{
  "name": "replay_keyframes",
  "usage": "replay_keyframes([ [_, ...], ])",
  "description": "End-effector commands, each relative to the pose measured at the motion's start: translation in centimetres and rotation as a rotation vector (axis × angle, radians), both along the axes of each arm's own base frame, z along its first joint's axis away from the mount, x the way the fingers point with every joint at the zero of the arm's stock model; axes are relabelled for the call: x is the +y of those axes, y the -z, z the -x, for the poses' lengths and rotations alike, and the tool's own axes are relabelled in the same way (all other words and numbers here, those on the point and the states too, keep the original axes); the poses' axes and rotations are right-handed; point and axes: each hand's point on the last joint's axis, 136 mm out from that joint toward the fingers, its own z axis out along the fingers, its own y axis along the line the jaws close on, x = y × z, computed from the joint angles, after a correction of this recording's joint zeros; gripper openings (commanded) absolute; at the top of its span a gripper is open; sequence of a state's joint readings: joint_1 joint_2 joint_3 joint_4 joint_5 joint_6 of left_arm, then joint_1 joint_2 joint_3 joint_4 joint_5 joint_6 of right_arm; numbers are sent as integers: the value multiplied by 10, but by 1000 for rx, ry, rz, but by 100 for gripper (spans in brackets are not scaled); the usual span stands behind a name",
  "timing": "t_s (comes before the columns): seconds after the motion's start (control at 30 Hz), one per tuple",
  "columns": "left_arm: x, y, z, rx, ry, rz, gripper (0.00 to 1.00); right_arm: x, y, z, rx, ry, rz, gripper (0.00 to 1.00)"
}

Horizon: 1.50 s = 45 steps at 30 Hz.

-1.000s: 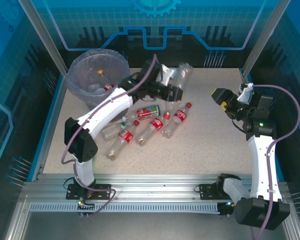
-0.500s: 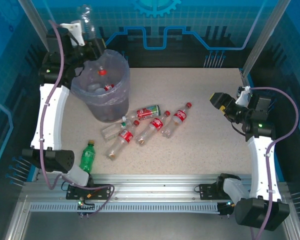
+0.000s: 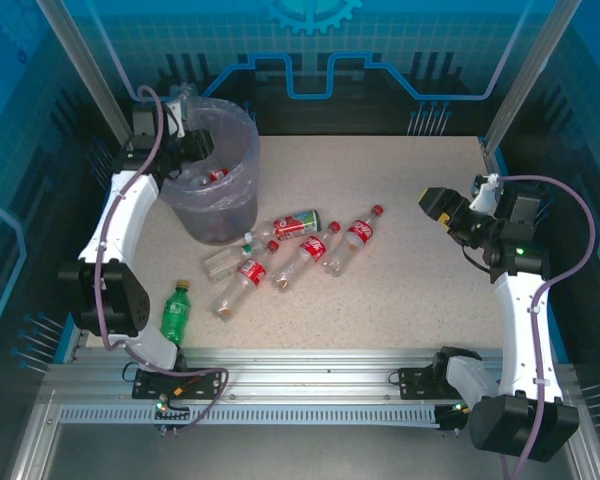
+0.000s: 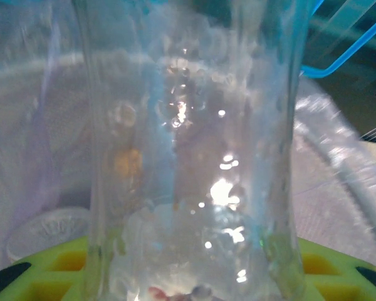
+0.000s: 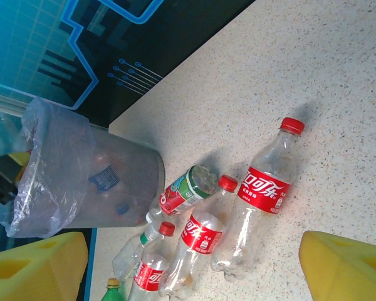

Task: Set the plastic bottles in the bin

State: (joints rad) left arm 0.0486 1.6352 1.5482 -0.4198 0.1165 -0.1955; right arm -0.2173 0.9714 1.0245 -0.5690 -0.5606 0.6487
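Note:
My left gripper [image 3: 184,138] hangs at the far left rim of the bin [image 3: 220,205], a grey round bin with a lilac bag. It is shut on a clear bottle [image 4: 188,157], which stands between the yellow-green fingers [image 4: 44,266] over the bin's rim [image 4: 338,163]. Several red-labelled bottles lie in a cluster mid-table: one [image 3: 356,234], another [image 3: 310,250], a third [image 3: 248,275] and a red-green one [image 3: 296,225]. A green bottle [image 3: 177,312] lies near the left arm's base. My right gripper [image 3: 438,203] is open, well right of the cluster [image 5: 257,194].
A label-less clear bottle [image 3: 223,263] lies at the cluster's left edge. Some bottles rest inside the bin [image 3: 215,176]. Blue enclosure walls and metal posts [image 3: 525,75] ring the table. Bare tabletop [image 3: 420,290] stretches between the cluster and the right arm.
The left arm swung from the table's middle to the bin with the clear bottle, rose high behind the rim, then dropped to the bin's mouth. The right arm barely moved.

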Motion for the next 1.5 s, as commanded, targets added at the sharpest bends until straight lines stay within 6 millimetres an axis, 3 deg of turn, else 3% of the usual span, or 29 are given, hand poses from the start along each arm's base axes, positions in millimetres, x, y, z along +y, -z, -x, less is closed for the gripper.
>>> replay_keyframes([
  [0.0,-4,-26,2,-126,-4,36,42,0,5,3,8,-16,-3,89],
  [0.27,-19,14,20,-85,34,34,44,0,8,3,12,-14,-5,89],
  [0.33,-22,19,24,-71,49,33,54,0,8,2,12,-15,-7,89],
  [0.43,-25,12,28,-82,77,23,75,0,6,1,7,-15,-6,89],
  [0.5,-25,3,29,-93,83,9,84,-1,5,1,7,-13,-7,89],
  [0.6,-24,-11,26,-103,94,-13,92,1,6,0,6,-15,-16,89],
  [0.7,-23,-24,20,-118,98,-32,95,2,7,-2,6,-18,-22,89],
  [0.83,-23,-37,11,-143,99,-41,92,3,8,-2,10,-21,-20,89],
  [0.93,-26,-38,2,-141,109,-17,78,4,9,-1,13,-22,-14,89],
  [1.0,-26,-32,-5,-118,102,-1,69,6,12,-1,24,-23,-9,89],
  [1.27,-14,-1,-17,-57,24,-14,57,23,26,1,79,-68,82,88],
  [1.47,-20,32,-8,31,25,-24,46,33,34,-1,100,-88,102,88],
])
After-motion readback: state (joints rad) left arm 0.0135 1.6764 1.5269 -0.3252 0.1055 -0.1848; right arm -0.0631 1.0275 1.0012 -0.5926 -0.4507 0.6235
